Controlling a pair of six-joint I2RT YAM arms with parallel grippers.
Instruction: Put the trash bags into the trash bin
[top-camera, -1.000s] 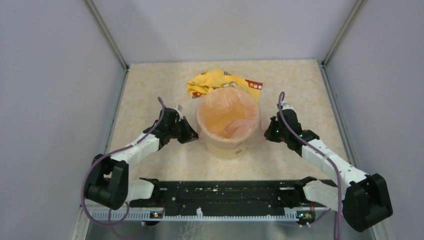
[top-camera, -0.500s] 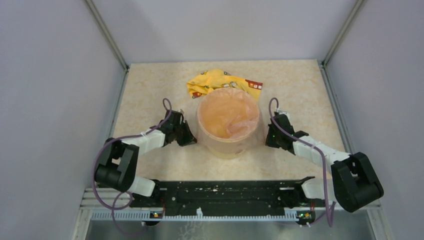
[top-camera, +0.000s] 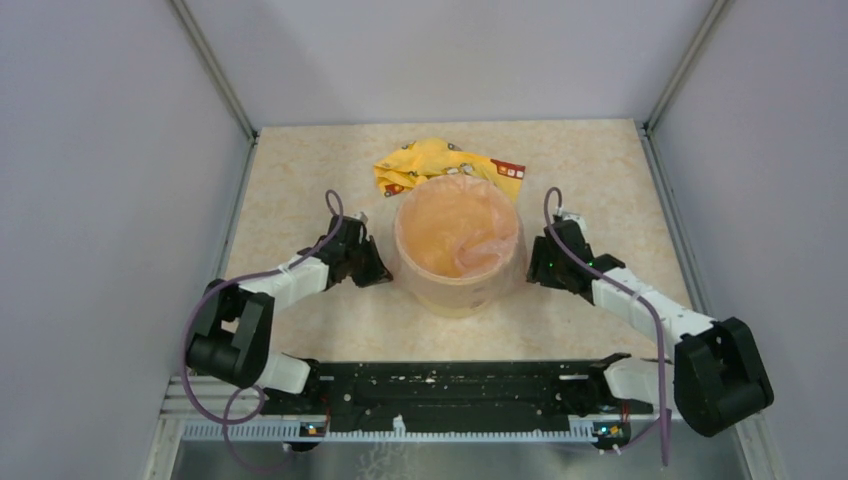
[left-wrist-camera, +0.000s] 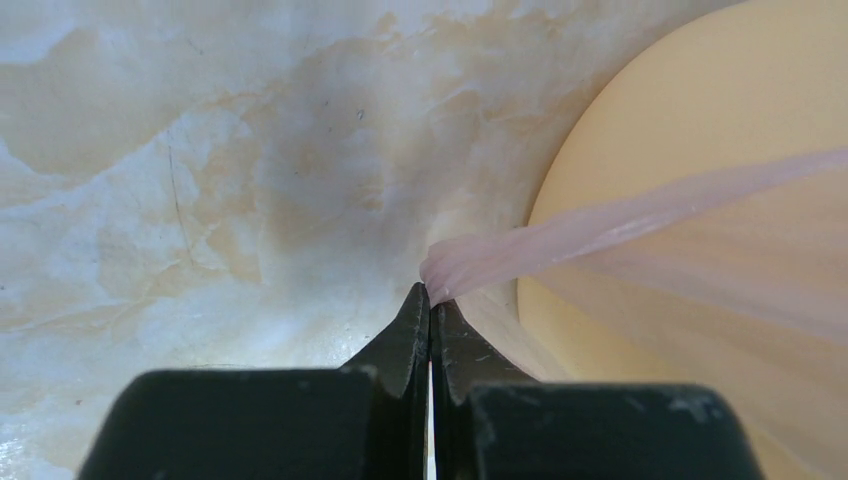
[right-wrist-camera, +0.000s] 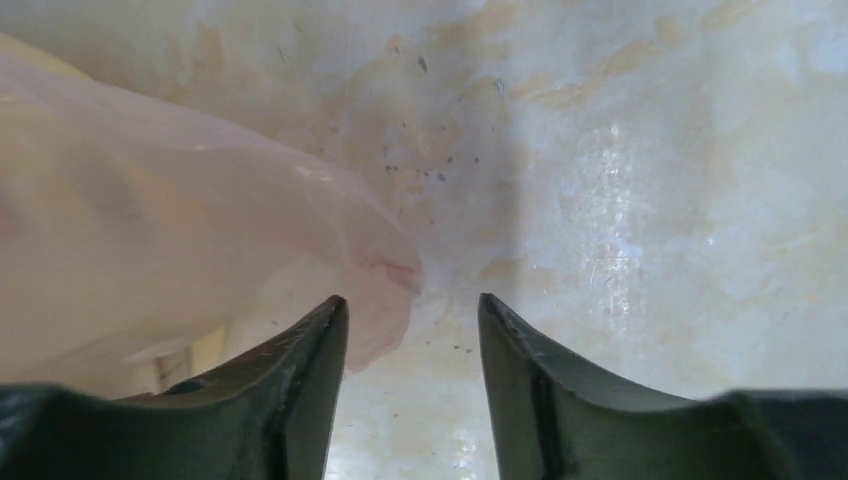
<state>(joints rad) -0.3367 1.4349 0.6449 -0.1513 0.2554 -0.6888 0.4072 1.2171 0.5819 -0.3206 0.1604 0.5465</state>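
Since half a second ago both arms have barely shifted; the right elbow sits slightly further out. The trash bag (top-camera: 470, 245) lines the trash bin (top-camera: 455, 297), its edge draped outside. The left gripper (left-wrist-camera: 430, 300) pinches a stretched strand of it. The right gripper (right-wrist-camera: 412, 310) gapes, with loose film beside one finger and nothing clamped. A crumpled yellow wrapper (top-camera: 430, 160) lies behind the bin on the table (top-camera: 300, 170).

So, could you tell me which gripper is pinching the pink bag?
The left gripper, shut on a stretched strand of the pink bag; the right gripper stands open beside it.
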